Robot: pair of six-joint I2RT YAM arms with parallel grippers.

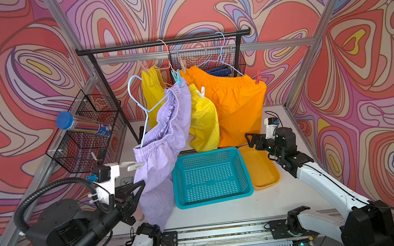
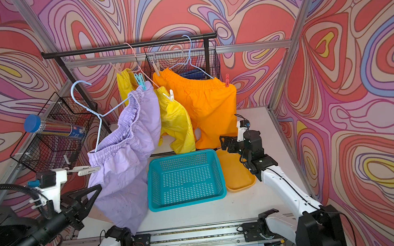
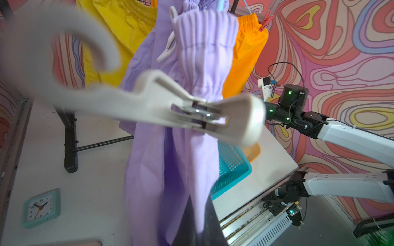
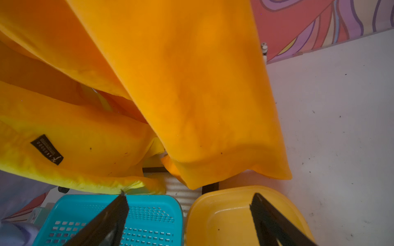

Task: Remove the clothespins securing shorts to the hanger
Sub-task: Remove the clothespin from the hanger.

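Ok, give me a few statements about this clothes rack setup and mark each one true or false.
1. The turquoise basket is empty. True.
2. A red clothespin clips the waistband of the orange shorts. True.
3. The right gripper is shut on the orange shorts. False: its jaws stand open, holding nothing, beside the yellow tray.
4. The hanger carrying the lilac shorts hooks over the black rail. False: its hook hangs free, off the rail.
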